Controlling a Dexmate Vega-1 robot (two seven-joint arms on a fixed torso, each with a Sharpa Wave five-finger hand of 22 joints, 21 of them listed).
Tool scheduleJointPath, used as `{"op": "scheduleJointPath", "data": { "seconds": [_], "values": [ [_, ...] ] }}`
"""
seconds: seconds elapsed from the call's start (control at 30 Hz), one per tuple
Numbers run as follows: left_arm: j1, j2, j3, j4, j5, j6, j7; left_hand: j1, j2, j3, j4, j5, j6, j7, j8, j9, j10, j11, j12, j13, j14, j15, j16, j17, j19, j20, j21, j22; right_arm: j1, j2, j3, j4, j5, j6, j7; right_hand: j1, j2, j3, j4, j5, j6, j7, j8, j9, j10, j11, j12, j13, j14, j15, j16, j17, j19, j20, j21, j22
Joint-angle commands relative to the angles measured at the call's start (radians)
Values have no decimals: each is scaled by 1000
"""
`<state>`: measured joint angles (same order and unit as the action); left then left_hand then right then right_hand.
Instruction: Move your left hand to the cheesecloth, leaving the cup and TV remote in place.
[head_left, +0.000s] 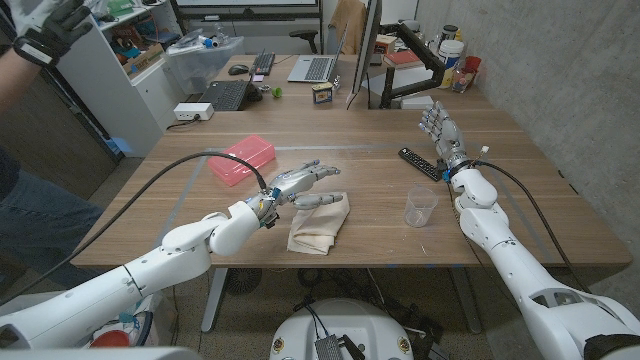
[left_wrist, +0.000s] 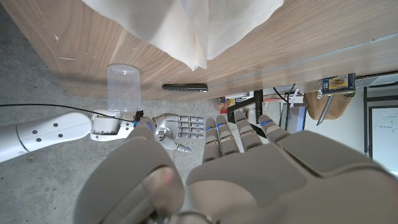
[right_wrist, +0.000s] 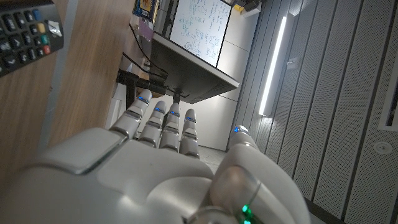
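Wooden table (head_left: 560, 215), left hand (head_left: 300, 183) spread over cheesecloth (head_left: 318, 225), cup (head_left: 421, 207), remote (head_left: 418, 163) beside

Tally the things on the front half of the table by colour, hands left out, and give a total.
Cream: 1, the cheesecloth
Clear: 1, the cup
Black: 1, the remote
Pink: 1, the box
Total: 4

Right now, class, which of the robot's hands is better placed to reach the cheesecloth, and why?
Left. The left hand hovers at the cheesecloth, while the right hand stands beyond the TV remote and cup.
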<state>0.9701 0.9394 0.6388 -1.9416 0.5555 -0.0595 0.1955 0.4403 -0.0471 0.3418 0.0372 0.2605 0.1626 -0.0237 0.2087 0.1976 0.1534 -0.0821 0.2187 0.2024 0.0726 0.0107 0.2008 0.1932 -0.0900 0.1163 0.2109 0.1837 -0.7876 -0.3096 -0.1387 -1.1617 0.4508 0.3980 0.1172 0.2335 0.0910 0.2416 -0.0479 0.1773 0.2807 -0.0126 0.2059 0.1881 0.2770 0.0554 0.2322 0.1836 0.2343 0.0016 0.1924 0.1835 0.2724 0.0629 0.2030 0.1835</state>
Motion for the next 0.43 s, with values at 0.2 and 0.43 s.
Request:
{"op": "scheduleJointPath", "data": {
  "seconds": [0.2,0.43],
  "values": [
    [4,10,23,-14,99,21,53,15,-3,1,-6,2,16,-14,8,2,14,-3,7,6,8,-8,2,3,-4,1,-2,5,3,-7,-5,-2,-7,-17,3,-4,7,3,6,5,8,4,-2,5,5,0,-3,5,9,2,2,5,10,-5,4,2],
    [4,9,21,-11,97,12,64,16,-2,0,-6,2,23,-20,10,2,24,-7,10,6,19,-11,6,4,2,2,1,5,10,-4,-8,5,-10,-20,3,-4,6,2,5,5,9,6,-2,5,7,3,-3,5,10,3,2,5,13,-5,5,2]
  ]
}}
